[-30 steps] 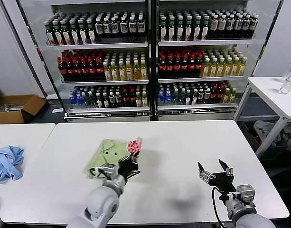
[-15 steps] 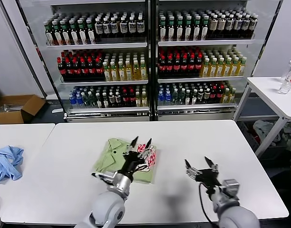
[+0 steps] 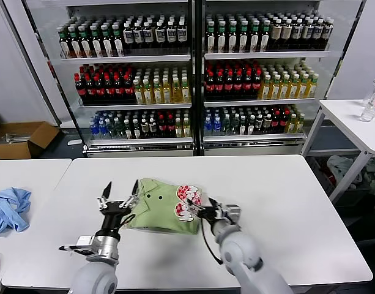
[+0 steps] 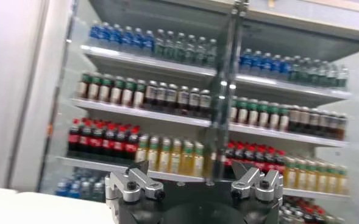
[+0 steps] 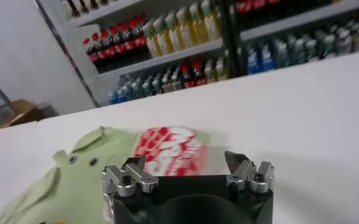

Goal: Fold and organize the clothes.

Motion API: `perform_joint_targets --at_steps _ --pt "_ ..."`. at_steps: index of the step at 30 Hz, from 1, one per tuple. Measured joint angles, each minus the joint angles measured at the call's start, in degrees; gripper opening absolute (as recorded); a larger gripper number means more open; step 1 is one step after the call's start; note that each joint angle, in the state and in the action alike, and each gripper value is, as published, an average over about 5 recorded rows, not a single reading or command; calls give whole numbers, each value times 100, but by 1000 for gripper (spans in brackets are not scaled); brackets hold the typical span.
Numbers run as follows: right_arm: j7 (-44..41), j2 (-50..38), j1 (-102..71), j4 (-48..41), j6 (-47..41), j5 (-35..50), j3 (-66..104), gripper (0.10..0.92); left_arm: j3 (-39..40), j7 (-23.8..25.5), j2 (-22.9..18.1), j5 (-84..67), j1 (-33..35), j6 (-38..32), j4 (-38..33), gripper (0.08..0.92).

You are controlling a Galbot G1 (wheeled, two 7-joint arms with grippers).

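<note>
The sage-green shirt (image 3: 158,207) lies folded on the white table (image 3: 285,202), with its red-and-white patch (image 3: 187,203) facing up at its right end. My left gripper (image 3: 122,187) is open and empty. It is raised at the shirt's left edge with its fingers pointing forward, and its wrist view (image 4: 194,176) shows only the drink shelves. My right gripper (image 3: 198,212) is open and empty, low at the shirt's right edge beside the patch. The right wrist view shows the shirt (image 5: 75,185) and the patch (image 5: 170,149) just beyond that gripper (image 5: 185,165).
A light blue garment (image 3: 8,209) lies on the neighbouring table to the left. Glass-door drink fridges (image 3: 193,73) stand behind the table. A cardboard box (image 3: 22,138) sits on the floor at the far left. A side table with bottles (image 3: 371,101) stands at the right.
My left gripper has let go of the shirt and moved left and up. The patch end now lies flat on the right. My right gripper has moved left to the shirt's right edge.
</note>
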Motion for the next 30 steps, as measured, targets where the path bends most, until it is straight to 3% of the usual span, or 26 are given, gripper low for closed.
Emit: perform_joint_targets --at_steps 13,22,25,30 --pt "478 202 655 -767 -163 236 -531 446 -407 -88 -15 -9 354 -171 -89 823" --pt "281 -164 949 -952 -219 -17 -478 204 -458 -102 -40 22 439 -211 -136 823" --pt "92 -387 1031 -984 -221 -170 -401 229 -454 -105 -63 38 461 -217 -160 823" --pt "-229 -770 1060 -950 -162 -449 -243 376 -428 -106 -110 93 501 -219 -217 823"
